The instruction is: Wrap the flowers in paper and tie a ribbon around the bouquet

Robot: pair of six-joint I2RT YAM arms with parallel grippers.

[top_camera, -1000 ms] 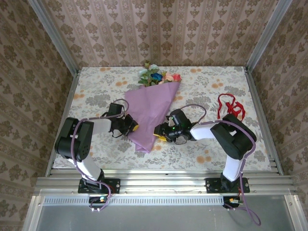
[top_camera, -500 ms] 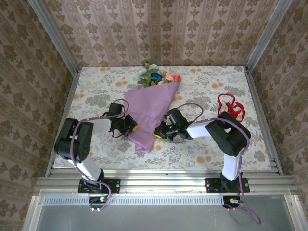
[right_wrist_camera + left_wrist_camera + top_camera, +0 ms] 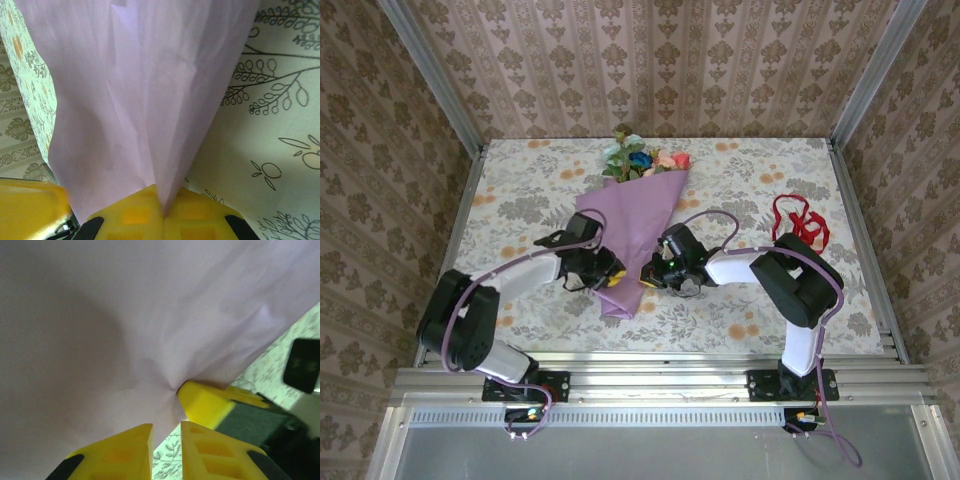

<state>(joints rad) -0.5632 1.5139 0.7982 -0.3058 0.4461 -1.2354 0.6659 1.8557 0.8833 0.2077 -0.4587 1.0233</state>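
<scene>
Near the middle of the table [image 3: 750, 180] lies the bouquet [image 3: 630, 225], flat on the flowered tablecloth. It is a narrow cone of lilac-purple paper [image 3: 135, 100], thin and matte, with many soft creases that run along its length. Its long axis goes from the near edge toward the far wall, leaning a little to the right. The pointed tip is on the near side and the wide mouth on the far side. Out of this mouth come the flowers [image 3: 642, 160]: blue, pink and peach heads with green leaves, lying on the cloth close to the far edge.

Both grippers meet at the lower, narrow part of the cone, one on each side. The right gripper [image 3: 647, 276] is closed on the paper. In the right wrist view its yellow fingers [image 3: 135, 215] are pressed together, and a fold of the sheet is pinched between them. The left gripper [image 3: 615, 280] is at the left edge of the cone. In the left wrist view its yellow fingers [image 3: 120, 450] have only a narrow gap, and the tablecloth shows through this gap. The paper hangs just beyond their tips, with nothing gripped between them.

The ribbon [image 3: 798, 220], thin and bright red, lies in loose loops at the right side of the table, well apart from the bouquet.
</scene>
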